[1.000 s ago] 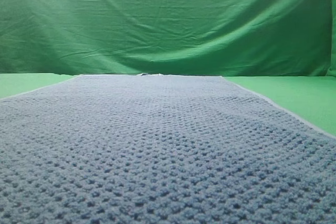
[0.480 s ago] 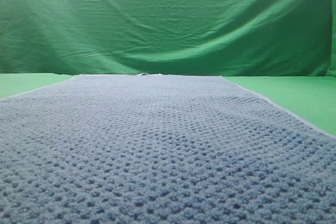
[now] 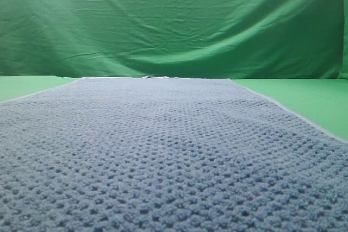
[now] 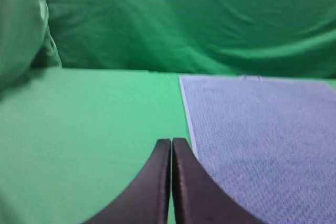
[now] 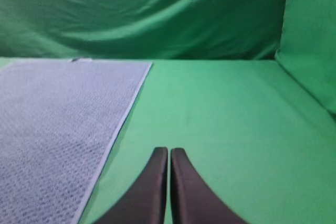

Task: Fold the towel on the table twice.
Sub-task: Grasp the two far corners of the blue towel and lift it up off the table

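Observation:
The blue-grey waffle-weave towel (image 3: 163, 150) lies flat and spread out on the green table (image 3: 304, 99), filling most of the exterior view; no gripper shows there. In the left wrist view my left gripper (image 4: 171, 142) is shut and empty, its tips over bare table just beside the towel's (image 4: 262, 140) left hem. My right gripper (image 5: 169, 151) in the right wrist view is also shut and holds nothing, hovering over bare table a little right of the towel's (image 5: 58, 119) right hem.
A wrinkled green backdrop cloth (image 3: 174, 20) hangs behind the table and also wraps the left side (image 4: 21, 19) and right side (image 5: 310, 40). Bare green table (image 4: 89, 119) lies left of the towel, and bare table (image 5: 226, 114) right of it.

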You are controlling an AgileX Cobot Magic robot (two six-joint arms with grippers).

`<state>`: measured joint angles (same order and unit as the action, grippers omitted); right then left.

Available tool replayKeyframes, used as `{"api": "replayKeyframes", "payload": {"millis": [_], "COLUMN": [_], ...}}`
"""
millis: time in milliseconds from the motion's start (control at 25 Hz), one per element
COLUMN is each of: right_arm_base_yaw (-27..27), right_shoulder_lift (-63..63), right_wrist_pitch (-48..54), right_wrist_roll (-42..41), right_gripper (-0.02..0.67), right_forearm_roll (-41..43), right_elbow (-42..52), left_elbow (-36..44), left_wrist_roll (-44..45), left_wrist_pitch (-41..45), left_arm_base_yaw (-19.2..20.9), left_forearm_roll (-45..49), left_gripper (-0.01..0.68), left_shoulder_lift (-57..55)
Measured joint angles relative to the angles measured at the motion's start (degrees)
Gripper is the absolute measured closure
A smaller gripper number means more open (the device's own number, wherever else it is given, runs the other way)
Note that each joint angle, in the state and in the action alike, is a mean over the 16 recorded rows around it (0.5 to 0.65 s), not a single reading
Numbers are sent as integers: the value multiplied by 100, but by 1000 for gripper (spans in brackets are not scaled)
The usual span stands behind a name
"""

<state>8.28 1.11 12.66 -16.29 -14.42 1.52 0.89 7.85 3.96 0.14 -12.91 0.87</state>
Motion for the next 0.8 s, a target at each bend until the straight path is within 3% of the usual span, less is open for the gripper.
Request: {"api": "replayKeyframes", "payload": {"millis": [320, 800], "right_arm_base_yaw": [0, 0], "right_shoulder_lift": [0, -692], "right_wrist_pitch": [-691, -457], "right_wrist_roll": [96, 345], "right_gripper": [649, 649], "right_forearm_roll": [-180, -282], "right_elbow": [-19, -1286], "left_elbow": [-33, -1093], "left_wrist_roll": [-754, -1872], "left_wrist_pitch": [-1053, -401], "left_arm_base_yaw": [0, 0], "left_forearm_roll": [-89, -138], "left_gripper": [673, 673], "left_shoulder_lift": [0, -447]}}
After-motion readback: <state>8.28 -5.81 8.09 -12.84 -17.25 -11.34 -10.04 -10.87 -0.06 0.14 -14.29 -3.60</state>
